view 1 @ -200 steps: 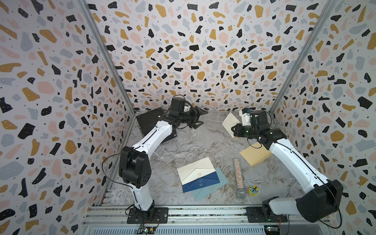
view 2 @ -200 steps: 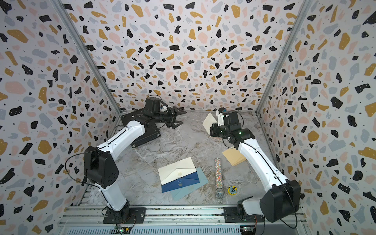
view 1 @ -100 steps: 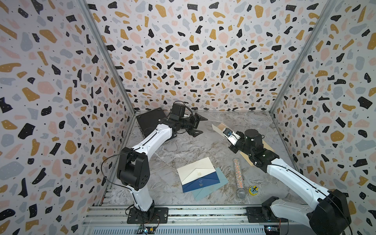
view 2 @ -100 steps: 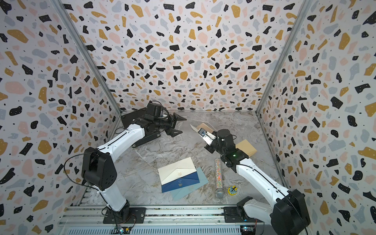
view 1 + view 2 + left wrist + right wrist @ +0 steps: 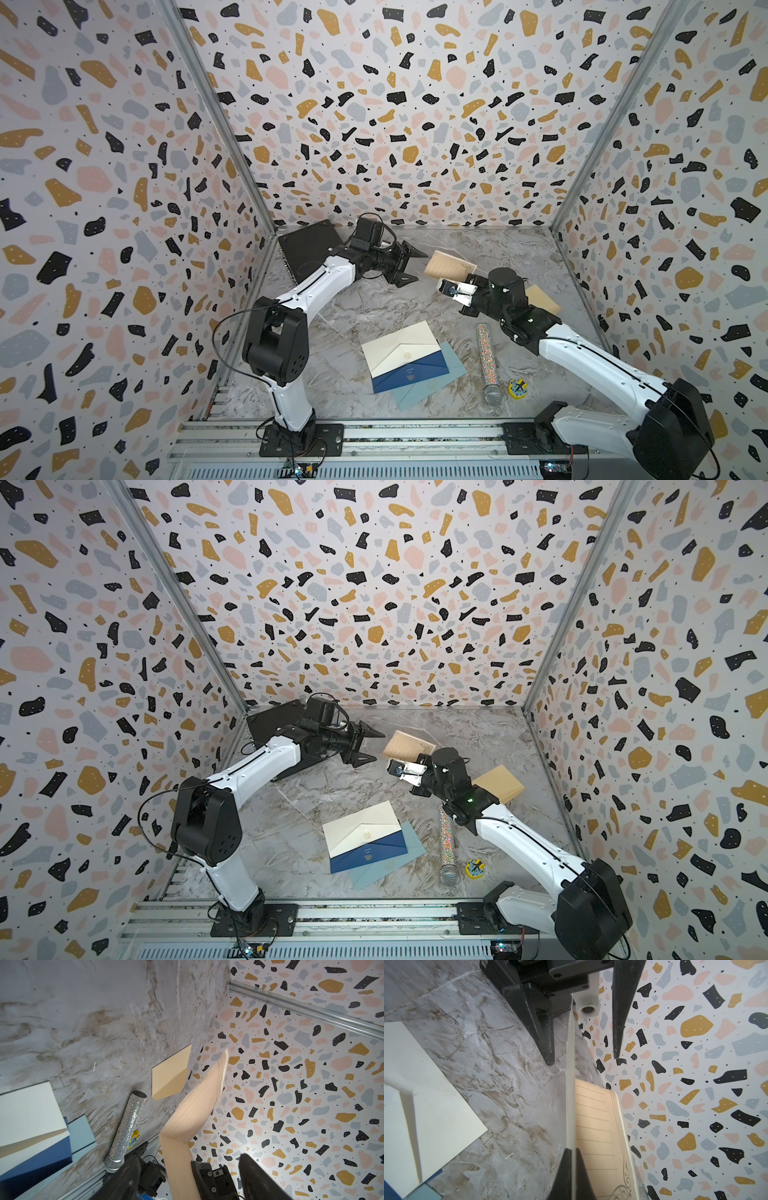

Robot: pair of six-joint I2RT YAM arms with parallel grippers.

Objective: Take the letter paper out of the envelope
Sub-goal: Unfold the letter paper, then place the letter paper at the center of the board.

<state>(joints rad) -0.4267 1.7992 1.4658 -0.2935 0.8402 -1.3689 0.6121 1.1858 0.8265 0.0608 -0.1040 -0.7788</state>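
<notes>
The right tool (image 5: 571, 1159) has swung down from near the back wall (image 5: 415, 124) toward the middle of the frame. It is pinched shut on the folded letter paper (image 5: 451, 266). The paper is wholly free of the tan envelope (image 5: 542, 301), which lies flat on the desk (image 5: 374, 307) at centre right, behind that arm and apart from the sheet. The extraction itself looks done, and this reads as a handover or an unfolding.

The left tool (image 5: 409, 266), jaws wide and empty, has edged in from the upper left. In the right wrist view the paper's free edge lines up with the gap between its fingers (image 5: 542, 1032), though whether it has entered I cannot tell.

The back wall is close behind the paper. Open marble lies below both tools, bounded lower down by the envelope stack (image 5: 407, 357) and the glitter microphone (image 5: 488, 357).
</notes>
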